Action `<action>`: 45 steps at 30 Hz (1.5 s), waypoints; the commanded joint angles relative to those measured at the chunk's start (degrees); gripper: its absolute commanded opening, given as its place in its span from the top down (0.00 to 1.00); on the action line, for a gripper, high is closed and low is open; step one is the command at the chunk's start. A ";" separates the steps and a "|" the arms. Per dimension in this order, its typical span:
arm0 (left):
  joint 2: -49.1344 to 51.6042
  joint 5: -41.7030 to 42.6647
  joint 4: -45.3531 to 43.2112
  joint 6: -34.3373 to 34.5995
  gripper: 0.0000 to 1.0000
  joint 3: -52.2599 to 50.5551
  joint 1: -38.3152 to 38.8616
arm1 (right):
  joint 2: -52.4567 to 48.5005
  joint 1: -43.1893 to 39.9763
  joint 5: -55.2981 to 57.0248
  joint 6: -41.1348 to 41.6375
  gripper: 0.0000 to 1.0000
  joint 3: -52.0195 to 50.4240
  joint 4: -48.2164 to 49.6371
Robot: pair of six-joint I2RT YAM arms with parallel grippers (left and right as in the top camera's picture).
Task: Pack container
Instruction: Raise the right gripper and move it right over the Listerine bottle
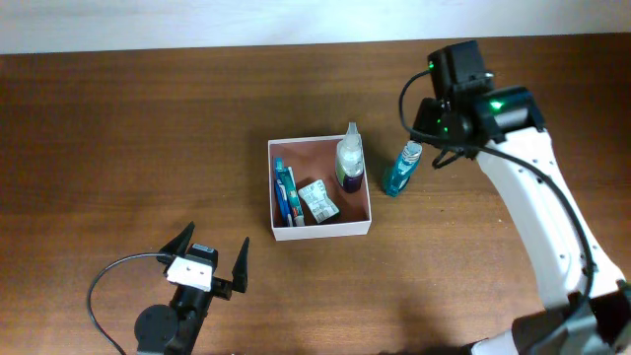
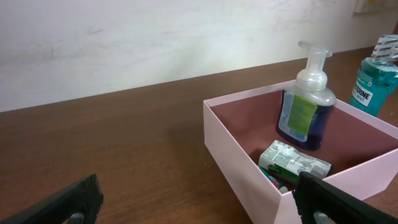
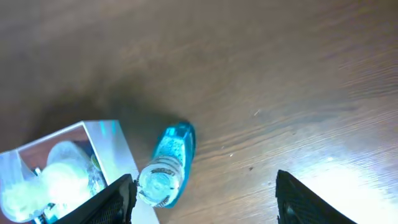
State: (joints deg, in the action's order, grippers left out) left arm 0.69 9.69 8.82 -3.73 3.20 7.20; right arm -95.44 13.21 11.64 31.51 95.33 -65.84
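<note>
The container on the bench holds an upright pump bottle and a packet lying nearer; a blue bottle stands outside, far right. Fingers spread wide.

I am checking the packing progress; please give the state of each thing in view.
container: open, partly filled
foam pump bottle: upright inside container
mouthwash bottle: upright on table, outside container
toothbrush pack: lying inside container
green-white tube: lying inside container
left hand: open, empty
right hand: open, over mouthwash bottle

container: white walls, reddish-brown inside | mouthwash bottle: teal | pump bottle: dark blue, green label | table: brown
</note>
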 commanded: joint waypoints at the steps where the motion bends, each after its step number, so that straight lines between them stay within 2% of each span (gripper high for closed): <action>1: -0.37 0.61 -0.17 -1.07 0.01 -0.55 -0.13 | -3.26 0.33 -2.08 0.31 0.34 -0.68 0.07; 7: -0.37 0.61 -0.17 -1.07 0.01 -0.55 -0.13 | -6.67 0.39 -3.78 0.31 0.33 -0.92 0.26; 20: -0.39 0.61 -0.17 -1.09 0.01 -0.55 -0.13 | -7.06 3.76 -4.15 0.57 0.35 -2.29 1.57; 26: -0.37 0.61 -0.17 -1.07 0.01 -0.55 -0.13 | -7.06 3.67 -4.20 1.81 0.41 -4.04 2.64; 30: -0.39 0.61 -0.17 -1.07 0.01 -0.55 -0.13 | -7.08 3.67 -4.20 1.81 0.61 -4.07 2.56; 31: -0.37 0.61 -0.20 -1.07 0.01 -0.55 -0.13 | -7.08 3.65 -4.20 1.81 0.62 -4.07 2.58; 36: -0.39 0.61 -0.17 -1.09 0.01 -0.55 -0.13 | -7.17 3.65 -4.61 2.03 0.61 -4.07 2.62; 37: -0.37 0.61 -0.17 -1.07 0.01 -0.55 -0.13 | -7.19 3.65 -4.59 2.03 0.55 -4.07 2.62; 45: -0.37 0.61 -0.17 -1.07 0.00 -0.55 -0.13 | -7.34 3.65 -4.61 2.03 0.46 -4.11 2.69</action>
State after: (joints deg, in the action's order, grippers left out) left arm 0.69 9.69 8.82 -3.73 3.20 7.20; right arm -102.21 16.60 7.18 33.17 91.70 -63.37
